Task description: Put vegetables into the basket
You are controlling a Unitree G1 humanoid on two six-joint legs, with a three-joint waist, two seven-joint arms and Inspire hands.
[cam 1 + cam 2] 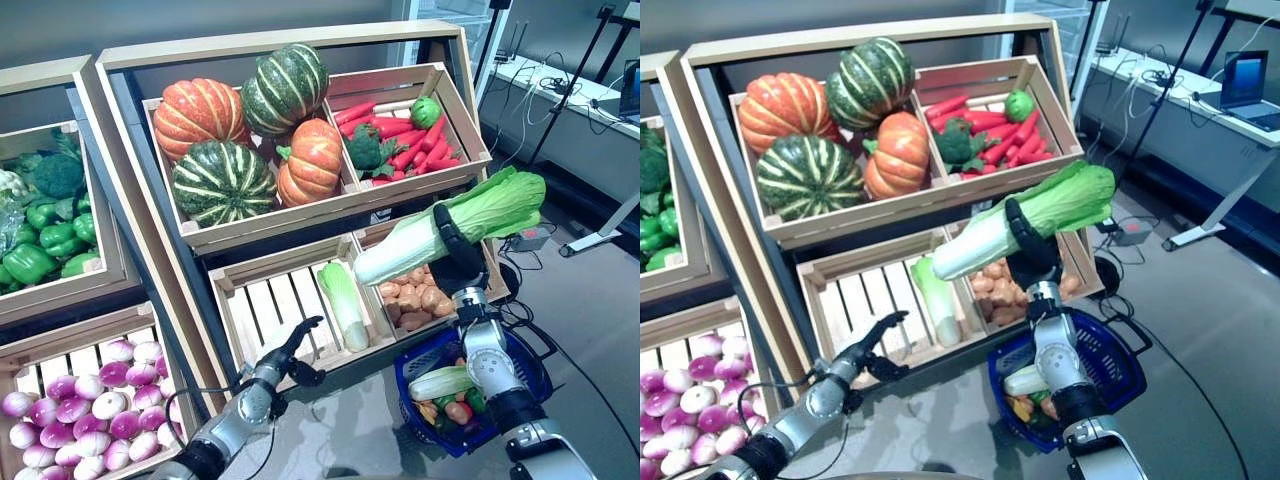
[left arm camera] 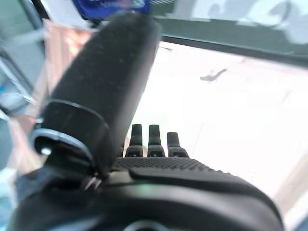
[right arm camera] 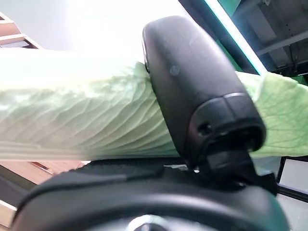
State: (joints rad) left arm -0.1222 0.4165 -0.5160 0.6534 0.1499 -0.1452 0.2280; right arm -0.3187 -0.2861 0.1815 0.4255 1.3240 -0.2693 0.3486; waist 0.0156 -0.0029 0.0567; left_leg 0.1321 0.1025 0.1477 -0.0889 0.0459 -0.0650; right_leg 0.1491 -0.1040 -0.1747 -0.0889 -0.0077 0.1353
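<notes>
My right hand (image 1: 458,262) is shut on a long pale-green napa cabbage (image 1: 470,218) and holds it up in front of the stand, above the blue basket (image 1: 415,375) on the floor. The right wrist view shows the thumb (image 3: 192,91) curled over the cabbage (image 3: 82,120). Another pale cabbage (image 1: 437,382) and some small orange and red vegetables (image 1: 450,412) lie in the basket. My left hand (image 1: 290,350) is open, fingers straight, at the front edge of the lower slatted crate (image 1: 270,310), holding nothing. A second napa cabbage (image 1: 343,302) lies in that crate, to the right of the left hand.
The wooden stand (image 1: 290,45) with tilted crates fills the left and middle. A desk (image 1: 570,95) with white legs and cables stands at the back right. A power strip (image 1: 528,238) lies on the grey floor right of the stand.
</notes>
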